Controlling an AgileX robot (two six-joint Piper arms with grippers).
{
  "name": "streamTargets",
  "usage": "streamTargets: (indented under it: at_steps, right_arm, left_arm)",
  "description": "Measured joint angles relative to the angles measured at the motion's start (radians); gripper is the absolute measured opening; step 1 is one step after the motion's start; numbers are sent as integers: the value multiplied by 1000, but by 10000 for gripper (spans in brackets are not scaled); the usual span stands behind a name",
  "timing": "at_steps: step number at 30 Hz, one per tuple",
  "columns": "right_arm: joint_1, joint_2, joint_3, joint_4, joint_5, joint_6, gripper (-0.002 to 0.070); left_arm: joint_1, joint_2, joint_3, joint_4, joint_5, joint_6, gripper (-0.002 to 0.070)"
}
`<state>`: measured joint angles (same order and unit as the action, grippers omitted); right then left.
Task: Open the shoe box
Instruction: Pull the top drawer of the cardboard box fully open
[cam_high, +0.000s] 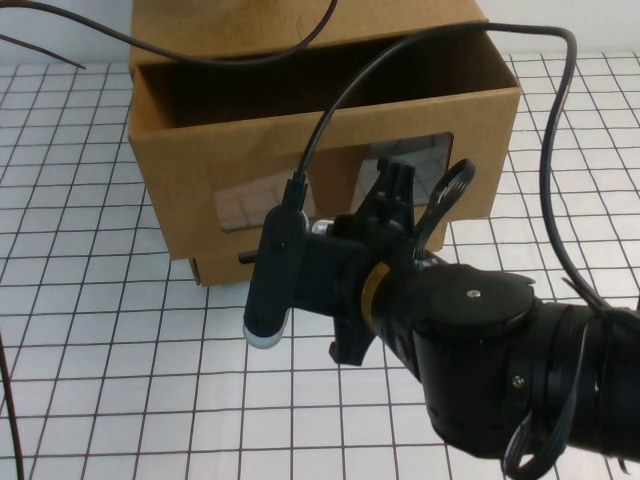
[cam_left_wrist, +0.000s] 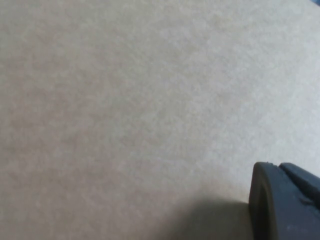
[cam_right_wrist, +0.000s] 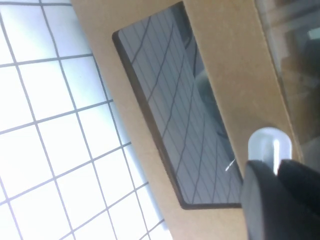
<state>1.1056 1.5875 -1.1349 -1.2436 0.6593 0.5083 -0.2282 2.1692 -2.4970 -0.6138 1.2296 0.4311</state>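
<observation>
The brown cardboard shoe box (cam_high: 180, 150) stands at the back of the table. Its drawer is slid out toward me, so the dark inside (cam_high: 300, 85) shows from above. The drawer front has two clear windows side by side. My right gripper (cam_high: 398, 178) is at that front, shut on a small translucent pull tab (cam_right_wrist: 269, 145); the right gripper (cam_right_wrist: 277, 172) hides the tab's base. The left gripper (cam_left_wrist: 285, 202) lies close against plain cardboard (cam_left_wrist: 125, 100), and the left arm does not appear in the high view.
A white gridded table (cam_high: 100, 340) surrounds the box. Black cables (cam_high: 330, 120) arc over the box and down to the right arm's wrist camera (cam_high: 272, 285). The bulky right arm (cam_high: 480, 340) fills the near right.
</observation>
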Motion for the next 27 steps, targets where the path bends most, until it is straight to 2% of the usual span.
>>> streamTargets:
  at_steps: [13, 17, 21, 27]
  right_arm:
    - [6, -2, 0, 63, 12, -27, 8]
    - [8, -7, 0, 61, 19, -27, 8]
    - [8, -11, 0, 59, 23, -27, 8]
    - [8, -9, 0, 74, 42, -27, 8]
  left_arm:
    - [0, -11, 0, 29, 2, -2, -3]
    - [-4, -52, 18, 85, 15, -2, -3]
    - [-52, -112, 91, 150, 22, 5, -3]
    - [-111, -122, 151, 162, -8, 36, -2]
